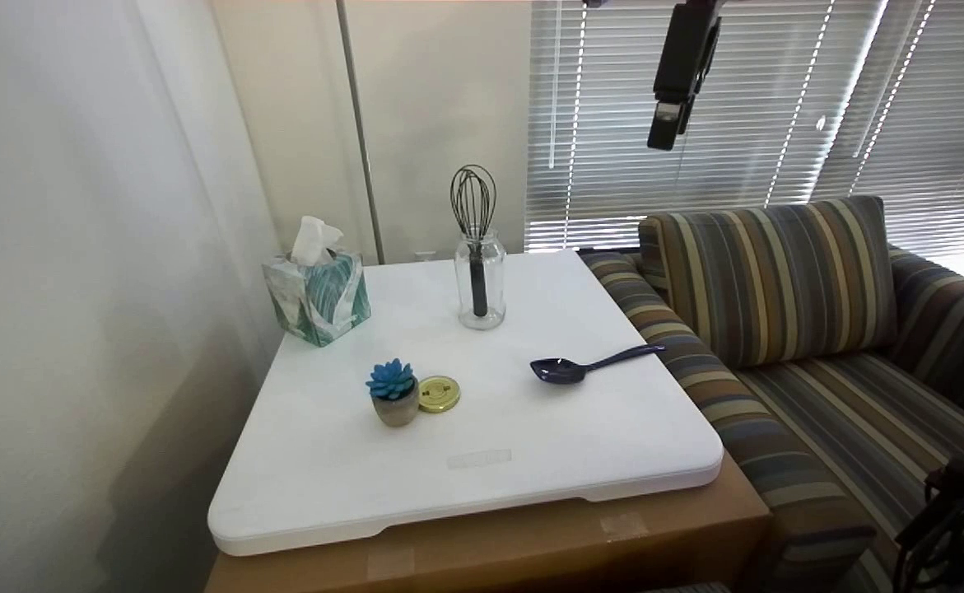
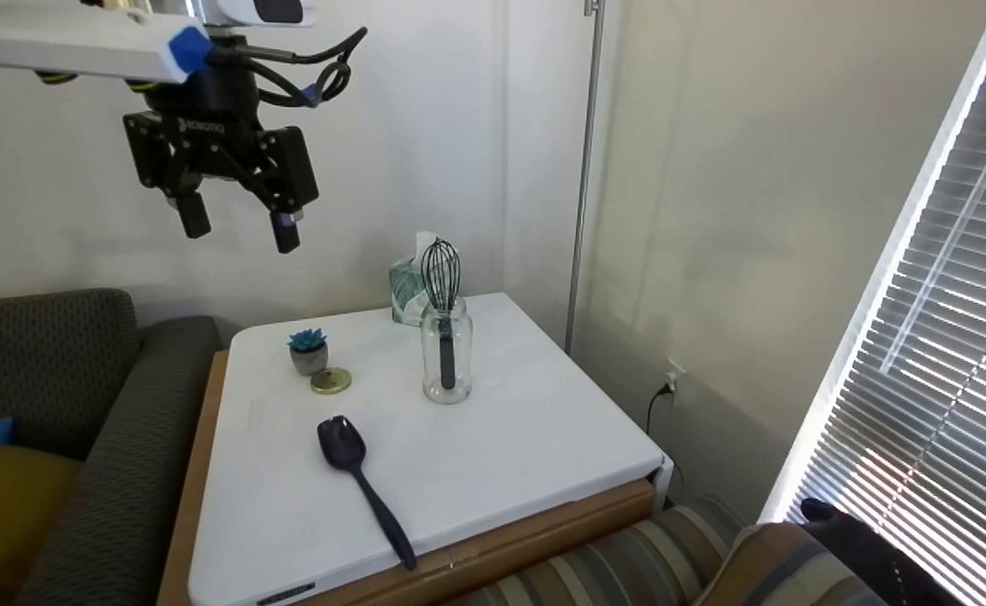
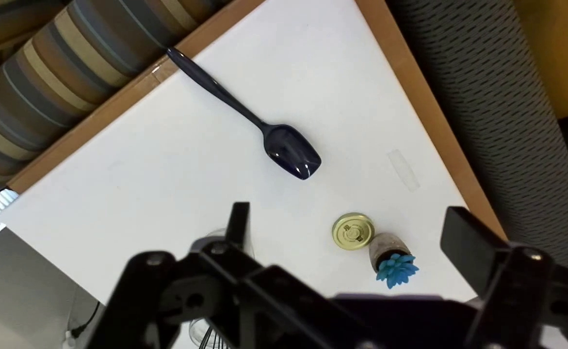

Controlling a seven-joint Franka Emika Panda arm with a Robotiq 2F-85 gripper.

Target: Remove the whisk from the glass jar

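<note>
The whisk (image 2: 445, 330) stands handle-down in the glass jar (image 2: 462, 353), its long axis near upright, leaning slightly, wire loops above the rim. In an exterior view the end effector (image 2: 240, 229) hangs higher and to the left of those loops — fingers (image 2: 285, 233) well apart, holding nothing — so the coming move should take it right and down; the depth is hard to judge, as a finger covers part of the jar in the wrist view. There, on the tabletop (image 2: 535, 438), the tissue box (image 2: 407, 293) stands beyond the jar, the potted succulent (image 2: 308, 355) and gold lid (image 2: 331, 380) sit side by side to its left, and the dark blue spoon (image 2: 352, 459) lies nearer. None looks in the way; the jar's narrowed neck should call for a straight upward pull.
</note>
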